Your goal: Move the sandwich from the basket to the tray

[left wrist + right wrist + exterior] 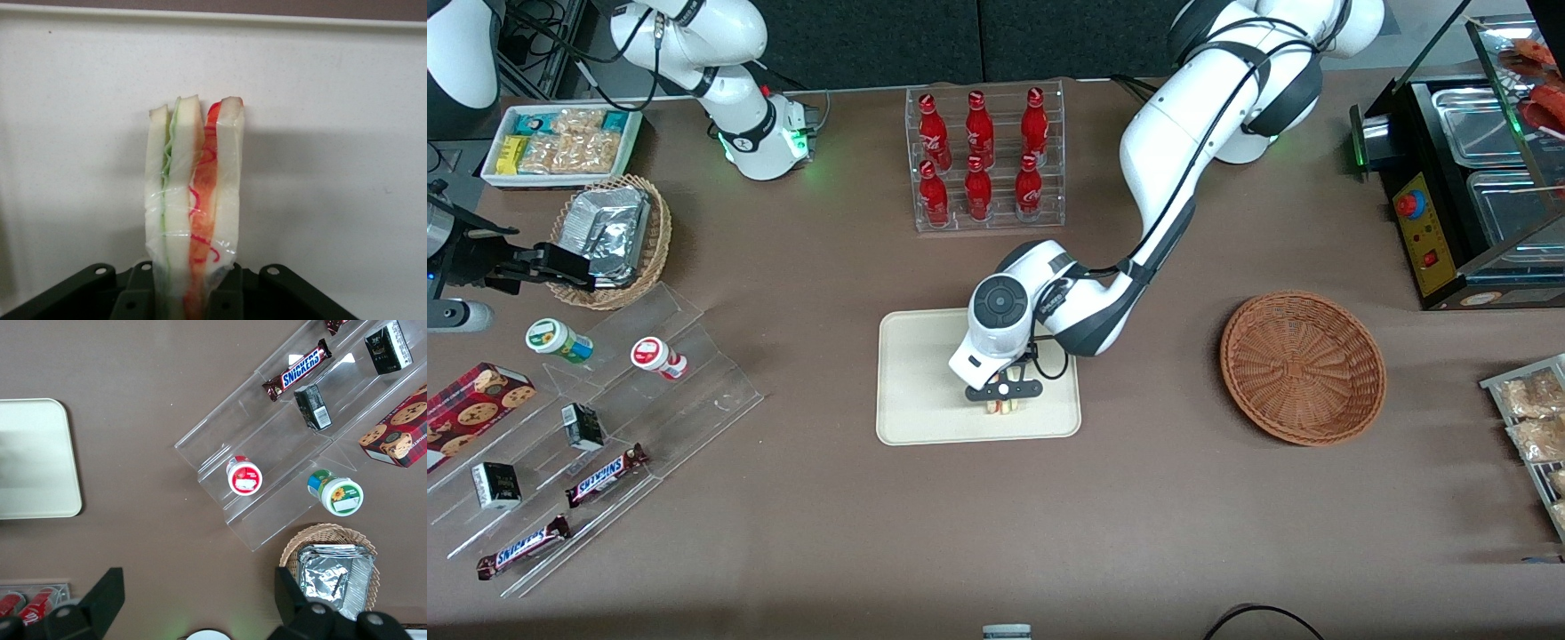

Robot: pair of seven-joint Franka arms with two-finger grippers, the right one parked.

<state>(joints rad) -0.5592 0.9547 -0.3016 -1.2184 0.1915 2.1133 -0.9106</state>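
Now the claw [1003, 396] holds the sandwich [195, 200] tight, low over the tray [925, 391], near its middle; the basket [1303, 367] sits bare. Next it likely lets go and lifts

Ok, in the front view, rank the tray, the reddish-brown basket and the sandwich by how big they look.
1. tray, largest, with the gripper above it.
2. reddish-brown basket, somewhat smaller than the tray.
3. sandwich, by far the smallest, clamped in the gripper and mostly hidden under it.
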